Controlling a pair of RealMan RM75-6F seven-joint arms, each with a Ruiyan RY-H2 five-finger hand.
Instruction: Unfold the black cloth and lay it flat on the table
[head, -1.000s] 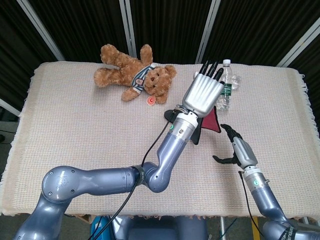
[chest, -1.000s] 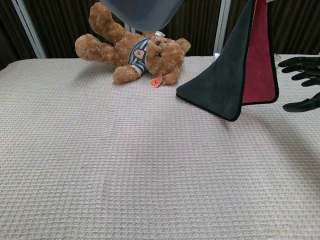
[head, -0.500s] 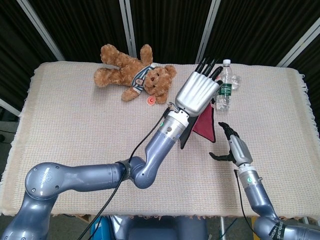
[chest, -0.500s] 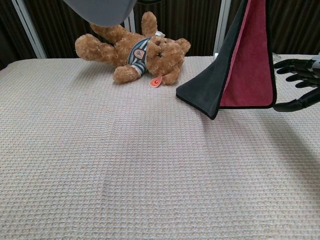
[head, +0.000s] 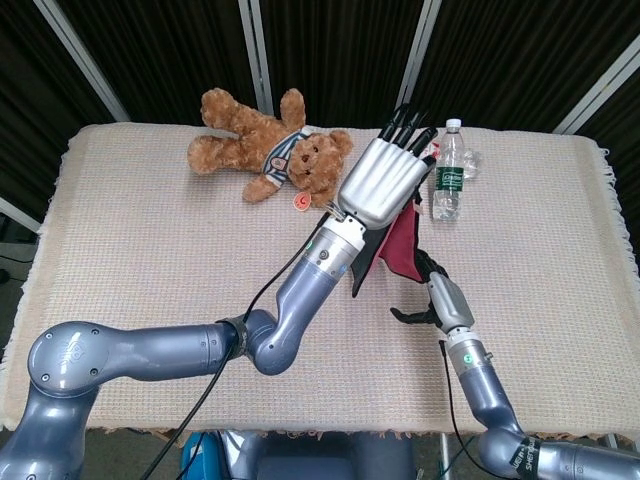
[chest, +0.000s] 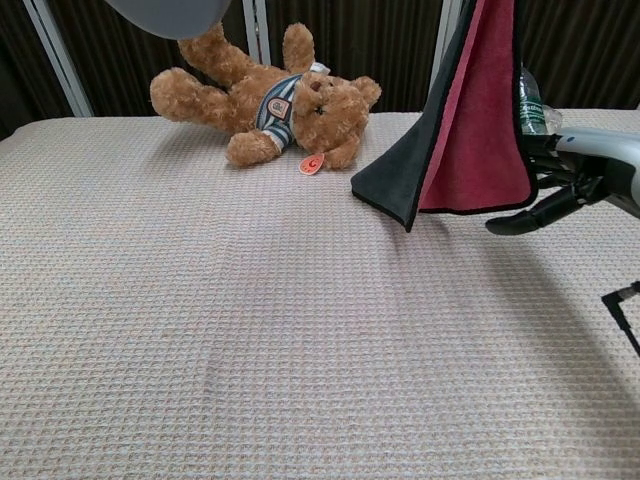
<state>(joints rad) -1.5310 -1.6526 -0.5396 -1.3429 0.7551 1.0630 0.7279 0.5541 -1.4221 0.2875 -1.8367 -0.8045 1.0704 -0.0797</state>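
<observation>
Gripping the black cloth (chest: 470, 130) aloft, left hand (head: 380, 183); right hand (head: 432, 295) beside (fingers apart).

The black cloth (chest: 470, 120), red inside, hangs folded above the table, its lower corner free.

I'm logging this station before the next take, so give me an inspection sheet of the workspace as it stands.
Surface: table under a beige woven cover, fringed at its edges.
Job's things: black cloth with red inner face, hanging off the table, still folded.
Clutter: teddy bear lying at the back; water bottle upright beside it.
Hands: left hand holds the cloth up; right hand at its lower edge, fingers apart, grip not clear.
Cables: black cable along the left arm.
Surroundings: dark curtain behind.
</observation>
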